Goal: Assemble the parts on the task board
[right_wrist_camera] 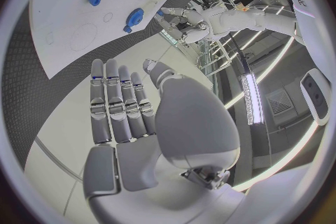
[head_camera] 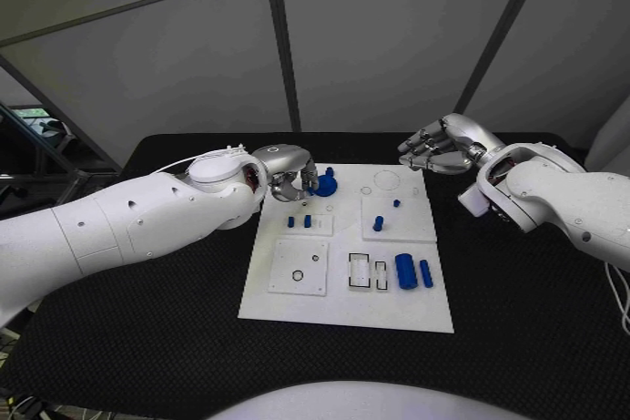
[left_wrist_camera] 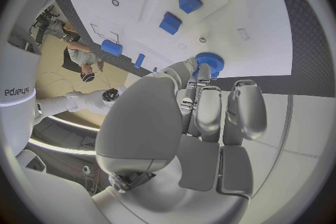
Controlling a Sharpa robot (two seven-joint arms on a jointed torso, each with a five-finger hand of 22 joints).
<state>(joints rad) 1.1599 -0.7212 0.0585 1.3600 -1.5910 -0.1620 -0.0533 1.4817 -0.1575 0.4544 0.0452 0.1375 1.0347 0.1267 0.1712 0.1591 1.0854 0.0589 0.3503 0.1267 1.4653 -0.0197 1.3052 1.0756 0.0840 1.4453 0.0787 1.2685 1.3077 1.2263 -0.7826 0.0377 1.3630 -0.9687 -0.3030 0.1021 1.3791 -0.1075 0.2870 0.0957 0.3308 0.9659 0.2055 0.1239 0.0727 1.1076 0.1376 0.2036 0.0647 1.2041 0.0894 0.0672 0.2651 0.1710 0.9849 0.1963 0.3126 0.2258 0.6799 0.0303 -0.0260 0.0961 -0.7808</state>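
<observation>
A blue gear (head_camera: 324,185) is partly hidden by the left hand (head_camera: 290,172), a small blue part pinched in its fingertips; the right hand (head_camera: 444,145) is held empty, fingers straight.

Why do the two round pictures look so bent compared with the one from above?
Fisheye lenses: in the left wrist view the task board has curved edges behind the left hand; in the right wrist view the right hand looms large and a ceiling light glares; the head view keeps the board's edges straight.

The task board (head_camera: 344,297) is white, its parts (head_camera: 406,271) blue, the table (head_camera: 525,292) black, seemingly finely textured.
</observation>
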